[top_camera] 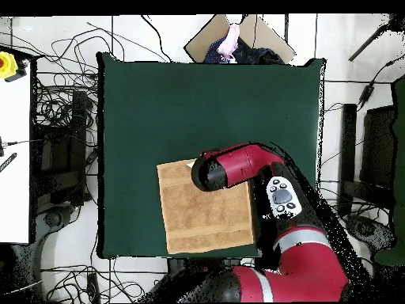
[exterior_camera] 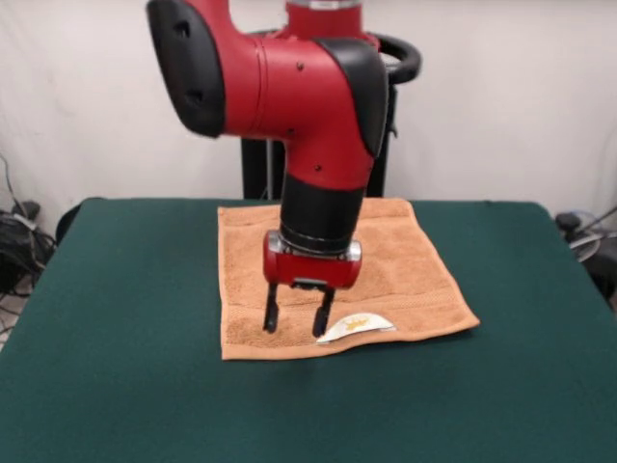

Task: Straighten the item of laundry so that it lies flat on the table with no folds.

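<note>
1. The orange-tan towel [exterior_camera: 386, 265] is spread on the green table [exterior_camera: 116, 338], toward the table's far side in the front view.
2. A small white label [exterior_camera: 356, 327] is seen near the towel's near edge, curled upward.
3. The gripper [exterior_camera: 298, 321] is held open just above the towel, beside the label, with nothing gripped between its fingers [exterior_camera: 272, 313].
4. In the overhead view, part of the towel [top_camera: 202, 222] is covered by the arm [top_camera: 237, 166].

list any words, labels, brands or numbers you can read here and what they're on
None can be read.
White label on the towel: a yellowish mark, too blurred to read.
Red robot arm: no readable lettering in the front view.
Grey button panel on the arm, overhead view: dark spots only, no text legible.
</note>
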